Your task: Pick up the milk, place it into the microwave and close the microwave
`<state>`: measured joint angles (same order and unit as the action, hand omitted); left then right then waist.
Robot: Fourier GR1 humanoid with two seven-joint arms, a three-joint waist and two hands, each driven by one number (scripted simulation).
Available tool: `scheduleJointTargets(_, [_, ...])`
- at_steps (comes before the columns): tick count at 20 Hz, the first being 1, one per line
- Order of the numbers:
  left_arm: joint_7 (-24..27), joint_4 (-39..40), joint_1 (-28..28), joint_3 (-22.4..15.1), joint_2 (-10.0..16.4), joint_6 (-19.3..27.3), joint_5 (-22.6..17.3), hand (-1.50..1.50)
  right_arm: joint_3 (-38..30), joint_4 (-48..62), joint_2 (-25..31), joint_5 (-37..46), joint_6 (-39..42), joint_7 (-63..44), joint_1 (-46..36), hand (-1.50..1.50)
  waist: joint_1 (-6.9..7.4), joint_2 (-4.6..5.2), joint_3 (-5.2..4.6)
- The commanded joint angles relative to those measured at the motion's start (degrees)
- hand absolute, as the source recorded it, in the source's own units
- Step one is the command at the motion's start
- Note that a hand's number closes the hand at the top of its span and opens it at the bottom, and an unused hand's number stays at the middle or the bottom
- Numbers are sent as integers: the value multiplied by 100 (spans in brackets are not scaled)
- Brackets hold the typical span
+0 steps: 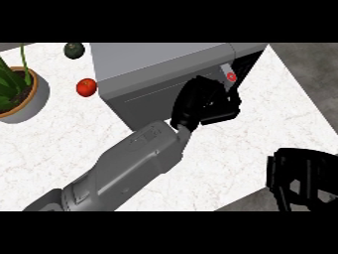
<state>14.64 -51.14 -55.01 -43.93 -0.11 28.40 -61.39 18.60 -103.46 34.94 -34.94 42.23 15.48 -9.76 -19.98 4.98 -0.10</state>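
The left hand [204,101] sits at frame centre, at the grey microwave's [157,69] open right side, fingers curled round the lower part of the milk carton [230,76], which tilts inside the opening. The right hand [303,179] rests at lower right, fingers relaxed. A tomato [86,87] and potted plant [10,92] stand left on the white bench [69,144].
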Motion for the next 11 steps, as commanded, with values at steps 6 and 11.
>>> scheduleJointTargets(6, [372,868,588,573,324,-704,-601,150,251,-666,-173,212,-361,-50,555,150,334,9,-48])
scheduleJointTargets(11, [565,1025,589,504,313,-1051,-722,150,428,-1024,-308,373,-590,-87,843,150,384,-16,-41])
